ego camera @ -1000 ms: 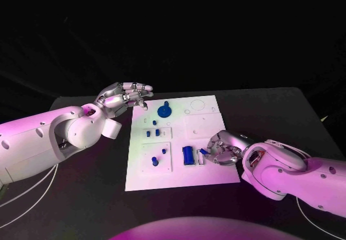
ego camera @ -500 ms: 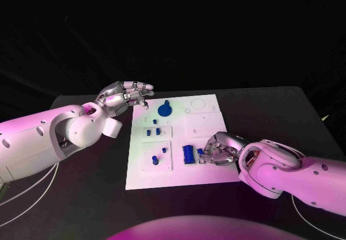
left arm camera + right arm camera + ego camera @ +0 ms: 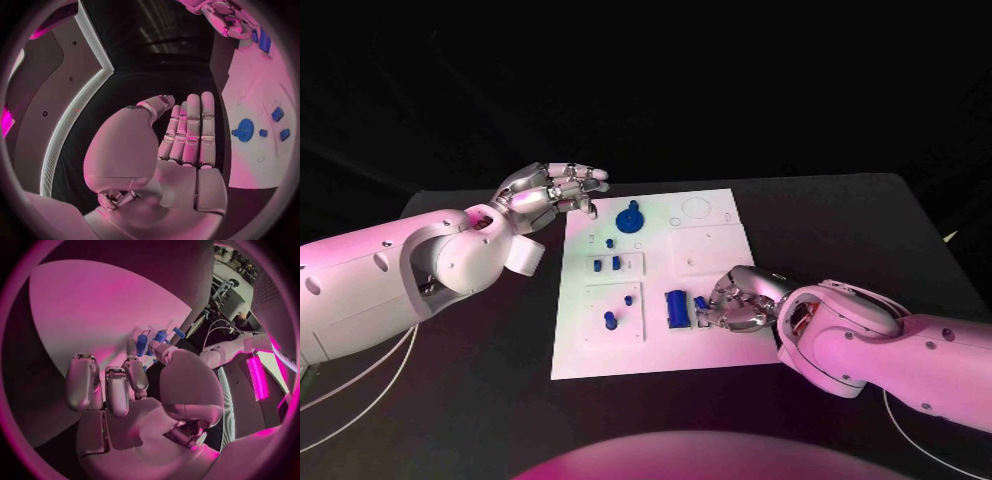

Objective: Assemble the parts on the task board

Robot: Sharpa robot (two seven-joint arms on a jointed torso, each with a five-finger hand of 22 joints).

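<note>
The white task board lies mid-table. On it are a blue round part, several small blue parts and a long blue part. My right hand rests low over the board's near right area, beside the long part. Its thumb and a finger pinch a small blue part, which sits at the fingertips in the right wrist view. My left hand hovers off the board's far left corner, fingers partly curled and holding nothing. The left wrist view shows the round part.
The black table surrounds the board, with bare room to its right and in front. My left forearm lies along the board's left side. White cables hang below it.
My right hand has slid a little to the left, toward the long blue part, carrying the small part at its fingertips. The left hand has stayed put.
</note>
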